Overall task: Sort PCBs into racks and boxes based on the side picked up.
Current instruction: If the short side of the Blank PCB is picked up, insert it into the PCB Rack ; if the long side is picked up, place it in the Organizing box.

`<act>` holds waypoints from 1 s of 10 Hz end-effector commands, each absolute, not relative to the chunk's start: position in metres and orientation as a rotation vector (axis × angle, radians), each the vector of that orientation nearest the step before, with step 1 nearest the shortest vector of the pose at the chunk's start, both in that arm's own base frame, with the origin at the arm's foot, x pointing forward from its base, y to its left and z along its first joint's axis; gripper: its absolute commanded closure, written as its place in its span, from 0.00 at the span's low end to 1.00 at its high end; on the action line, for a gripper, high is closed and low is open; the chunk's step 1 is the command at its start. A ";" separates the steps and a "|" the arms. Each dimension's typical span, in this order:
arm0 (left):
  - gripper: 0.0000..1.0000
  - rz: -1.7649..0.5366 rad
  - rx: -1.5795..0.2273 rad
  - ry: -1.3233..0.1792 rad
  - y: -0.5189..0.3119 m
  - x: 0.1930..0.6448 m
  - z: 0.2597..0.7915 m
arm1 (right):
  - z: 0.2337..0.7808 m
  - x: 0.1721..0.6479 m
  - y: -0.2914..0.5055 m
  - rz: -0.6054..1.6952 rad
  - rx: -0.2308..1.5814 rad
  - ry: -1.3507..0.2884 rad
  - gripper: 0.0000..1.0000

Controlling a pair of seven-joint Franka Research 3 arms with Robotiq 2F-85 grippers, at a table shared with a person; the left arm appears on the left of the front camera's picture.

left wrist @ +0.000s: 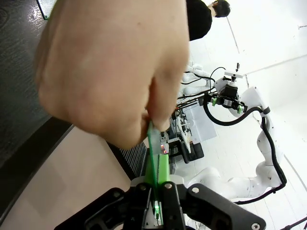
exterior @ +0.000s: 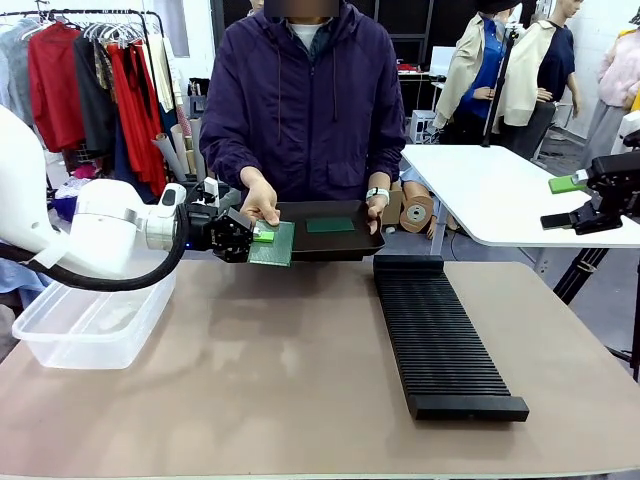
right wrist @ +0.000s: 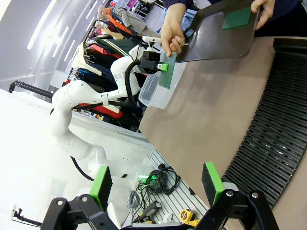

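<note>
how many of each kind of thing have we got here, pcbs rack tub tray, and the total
PCBs: 2
rack: 1
clear tub: 1
black tray: 1
total: 5

The table (exterior: 250,385) has a plain, matt tan-brown top. Two things lie directly on it. A long black ribbed rack (exterior: 440,335) lies flat to the right of the middle. Its length runs from the far edge toward the near edge, with the narrow slots set crosswise. A clear plastic tub (exterior: 90,325) stands upright at the table's left edge, toward the far side. It is well apart from the rack, with bare tabletop between them. A black tray (exterior: 335,243) is held up by a person at the far edge, just beside the rack's far end.
</note>
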State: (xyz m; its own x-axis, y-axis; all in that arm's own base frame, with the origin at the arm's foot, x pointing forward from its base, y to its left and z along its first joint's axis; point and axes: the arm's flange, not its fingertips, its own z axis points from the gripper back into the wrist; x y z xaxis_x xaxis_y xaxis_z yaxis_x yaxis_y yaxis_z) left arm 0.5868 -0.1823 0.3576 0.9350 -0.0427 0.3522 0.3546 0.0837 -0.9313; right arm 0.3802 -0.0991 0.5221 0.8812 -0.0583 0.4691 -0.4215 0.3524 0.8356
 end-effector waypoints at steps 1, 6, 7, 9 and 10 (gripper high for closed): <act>1.00 -0.300 -1.464 -0.264 -0.183 0.587 0.359 | 0.524 0.381 -0.099 0.250 1.210 -0.476 0.00; 1.00 -0.300 -1.464 -0.264 -0.183 0.587 0.359 | 0.524 0.381 -0.099 0.250 1.210 -0.476 0.00; 1.00 -0.300 -1.464 -0.264 -0.183 0.587 0.359 | 0.524 0.381 -0.099 0.250 1.210 -0.476 0.00; 1.00 -0.300 -1.464 -0.264 -0.183 0.587 0.359 | 0.524 0.381 -0.099 0.250 1.210 -0.476 0.00; 1.00 -0.300 -1.464 -0.264 -0.183 0.587 0.359 | 0.524 0.381 -0.099 0.250 1.210 -0.476 0.00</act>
